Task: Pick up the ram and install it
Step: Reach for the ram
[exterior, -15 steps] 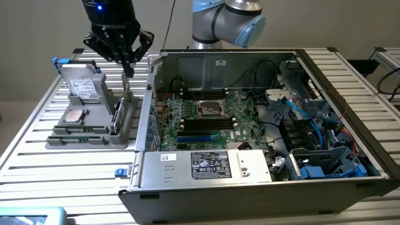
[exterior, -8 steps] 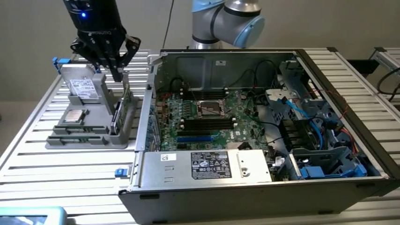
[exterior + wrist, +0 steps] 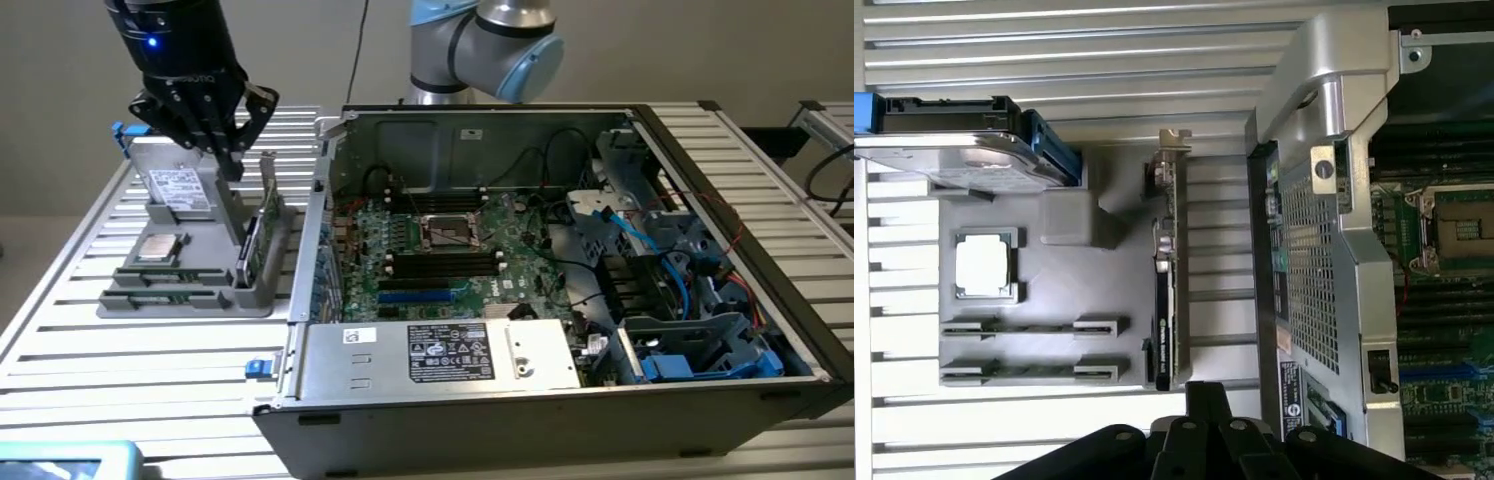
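Watching the exterior view, I am seeing the hand hanging shut and empty over the gray tray at the exterior view's left, the ram lying slotted in it. Checking the wrist view, I am judging this the approach to the ram; grasping is calling for the hand opening first.

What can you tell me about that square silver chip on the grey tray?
The square silver chip lies flat in a framed square recess of the grey tray, its pale, dull metal lid facing up. Nothing rests on it or grips it. A hard drive sits to one side of it and two long ram sticks in holders to the other. The tray stands on a slatted table beside the open computer case.
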You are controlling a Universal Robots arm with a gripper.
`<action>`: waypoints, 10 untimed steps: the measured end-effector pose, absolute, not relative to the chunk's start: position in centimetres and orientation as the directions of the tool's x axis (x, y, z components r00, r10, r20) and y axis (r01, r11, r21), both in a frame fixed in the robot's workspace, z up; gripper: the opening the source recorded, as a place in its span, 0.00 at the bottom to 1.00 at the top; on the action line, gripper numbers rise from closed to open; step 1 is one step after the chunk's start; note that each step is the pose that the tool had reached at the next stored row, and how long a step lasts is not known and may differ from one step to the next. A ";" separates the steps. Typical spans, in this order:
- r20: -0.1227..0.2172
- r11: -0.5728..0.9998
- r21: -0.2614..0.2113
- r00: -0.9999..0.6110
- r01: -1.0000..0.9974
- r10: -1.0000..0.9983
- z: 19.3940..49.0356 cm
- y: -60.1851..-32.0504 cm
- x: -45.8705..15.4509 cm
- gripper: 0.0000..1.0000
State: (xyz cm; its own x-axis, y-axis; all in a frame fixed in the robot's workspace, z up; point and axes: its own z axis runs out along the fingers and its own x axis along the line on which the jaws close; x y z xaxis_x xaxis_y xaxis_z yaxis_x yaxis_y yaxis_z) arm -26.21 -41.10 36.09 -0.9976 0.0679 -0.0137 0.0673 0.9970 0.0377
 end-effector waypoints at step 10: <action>-0.009 0.999 0.024 -0.999 0.046 0.047 35.9 -41.3 -26.7 0.11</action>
